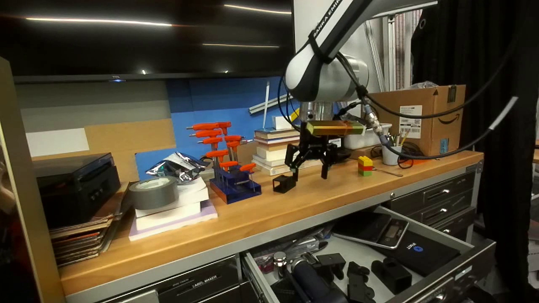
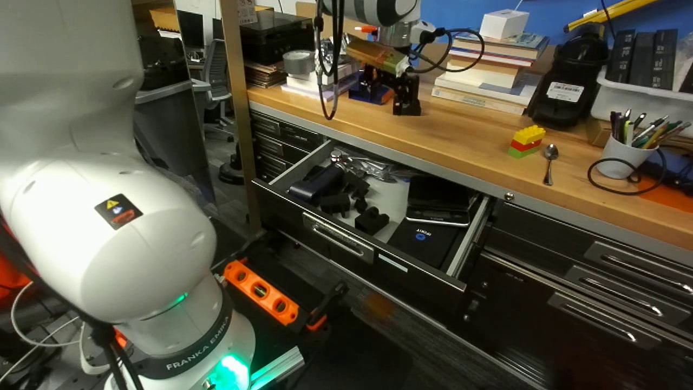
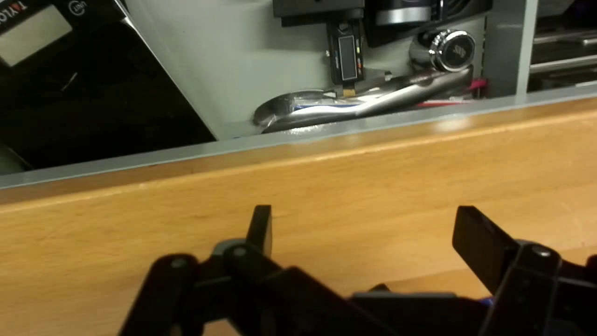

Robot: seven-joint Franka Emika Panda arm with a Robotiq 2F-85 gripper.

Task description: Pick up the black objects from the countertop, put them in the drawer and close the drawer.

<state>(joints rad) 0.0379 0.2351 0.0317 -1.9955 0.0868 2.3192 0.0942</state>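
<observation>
Presently, the black, two-fingered mechanical claw (image 1: 310,171) is held over the light-brown wooden counter (image 1: 345,185), its fingers spread well apart and nothing clamped between them. A small, hollow, matte black block (image 1: 284,184) is seated on the counter, near a dark-blue stand (image 1: 238,194) that carries red-orange-handled tools (image 1: 209,134). In an exterior view the block appears just beside one fingertip; whether contact is made cannot be told.

The step in hand is judged to be the grasp of this block. The claw should be centred above the block before any descent, so that one finger is passed down each side; otherwise the block may be pushed toward the stand. Because the block looks hollow, moderate closing force is advised. Once gripped, it should be raised clear before being carried to the pulled-out, dark grey metal drawer (image 2: 433,287), where similar black pieces (image 2: 371,221) are found.
</observation>
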